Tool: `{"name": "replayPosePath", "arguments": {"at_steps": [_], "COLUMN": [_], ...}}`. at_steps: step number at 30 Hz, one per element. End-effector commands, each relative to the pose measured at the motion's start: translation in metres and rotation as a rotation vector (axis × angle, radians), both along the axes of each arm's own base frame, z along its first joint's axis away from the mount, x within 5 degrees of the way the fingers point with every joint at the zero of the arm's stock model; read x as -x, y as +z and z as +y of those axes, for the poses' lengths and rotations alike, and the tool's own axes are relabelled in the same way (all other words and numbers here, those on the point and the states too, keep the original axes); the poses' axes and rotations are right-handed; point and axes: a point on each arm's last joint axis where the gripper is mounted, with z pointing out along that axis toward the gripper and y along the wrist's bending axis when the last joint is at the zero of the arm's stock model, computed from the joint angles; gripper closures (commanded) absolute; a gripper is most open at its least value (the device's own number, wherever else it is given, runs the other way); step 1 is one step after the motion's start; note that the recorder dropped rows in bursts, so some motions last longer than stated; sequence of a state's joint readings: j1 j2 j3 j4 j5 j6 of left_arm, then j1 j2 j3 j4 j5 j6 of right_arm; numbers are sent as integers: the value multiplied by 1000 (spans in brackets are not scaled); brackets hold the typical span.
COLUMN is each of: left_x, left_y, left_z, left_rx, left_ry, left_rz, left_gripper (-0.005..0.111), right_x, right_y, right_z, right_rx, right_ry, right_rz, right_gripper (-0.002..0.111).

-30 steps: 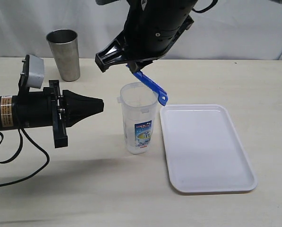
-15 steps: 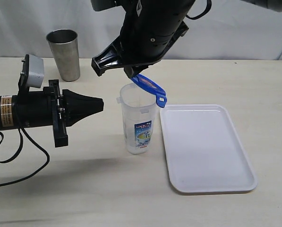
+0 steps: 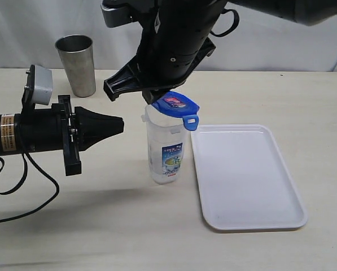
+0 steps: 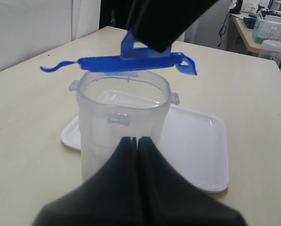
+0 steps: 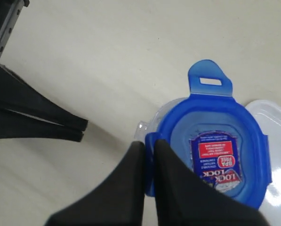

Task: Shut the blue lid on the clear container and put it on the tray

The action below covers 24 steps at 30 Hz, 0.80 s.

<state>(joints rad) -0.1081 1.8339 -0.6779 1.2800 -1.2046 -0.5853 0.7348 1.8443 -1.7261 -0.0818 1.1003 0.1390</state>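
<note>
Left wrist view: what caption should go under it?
The right gripper holds the blue lid flat over the open clear container, with the tray behind it.

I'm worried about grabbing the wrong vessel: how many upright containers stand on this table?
2. The clear container stands mid-table, beside the tray; the steel tumbler stands at the back on the left. More may hide behind the right arm.

A robotics lab or test room rather than a home. A plain beige table [image 3: 100, 226] serves as the work surface, with a white curtain [image 3: 33, 28] hung just behind it as a backdrop and a black robot arm [image 3: 21, 135] with a trailing cable reaching over it. Beyond the table, apart from it, stands a desk [image 4: 253, 35] holding clear plastic tubs [image 4: 273, 49].
</note>
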Motion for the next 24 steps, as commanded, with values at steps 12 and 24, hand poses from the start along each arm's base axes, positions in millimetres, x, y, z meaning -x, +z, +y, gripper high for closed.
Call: {"name": "replayPosePath", "arguments": {"at_steps": [12, 24], "left_x": [0, 1], "left_y": [-1, -1], "left_z": [-2, -2], "left_rx": [12, 11], "left_ry": [10, 8], "left_rz": [16, 16], "left_gripper": [107, 107], "right_x": [-7, -3], "right_y": [-5, -22], "right_z": [7, 5], "right_rx": [-24, 18], "right_ry": [23, 50], "right_rz": [-39, 10], "right_gripper": [104, 104]}}
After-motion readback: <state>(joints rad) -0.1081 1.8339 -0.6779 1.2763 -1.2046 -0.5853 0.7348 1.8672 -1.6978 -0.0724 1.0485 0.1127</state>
